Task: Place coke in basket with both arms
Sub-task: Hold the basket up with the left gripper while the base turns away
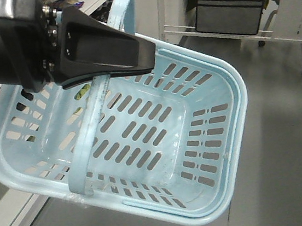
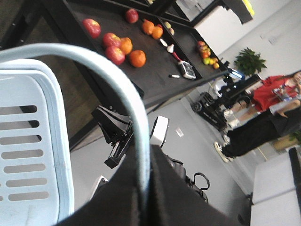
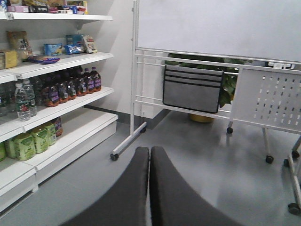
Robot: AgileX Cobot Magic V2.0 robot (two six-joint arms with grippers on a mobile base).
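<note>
Basket (image 1: pixel 199 53), pale blue plastic with slotted sides and bottom: we see it hanging tilted in the air above the grey floor (image 1: pixel 288 156), with its open top turned toward the front camera. Its hoop handle (image 1: pixel 90 131) arches across the opening. At the upper left, the left end effector (image 1: pixel 144 58), a black wedge on a bulky black arm, crosses over the handle.

From the left wrist, we see the handle run straight down into the left end effector (image 2: pixel 143 157), which is clamped on it. The basket's slotted wall fills the left edge of that view. Beyond it stands a dark worktop (image 2: pixel 155 77) carrying red apples (image 2: pixel 91 26) and oranges (image 2: pixel 137 57). Farther off are a person in a red top (image 2: pixel 277 89) and a potted plant (image 2: pixel 249 59).

From the right wrist, the right end effector (image 3: pixel 149 150) has its two dark fingers pressed together with nothing between them. It hangs above the floor, well apart from the basket.

To its left, white shop shelves (image 3: pixel 70 59) hold dark drink bottles (image 3: pixel 70 87), clear water bottles (image 3: pixel 21 99) and green bottles (image 3: pixel 28 143). Ahead is a wheeled whiteboard stand (image 3: pixel 136 94) with a grey fabric pocket organiser (image 3: pixel 193 89) hung on it.
</note>
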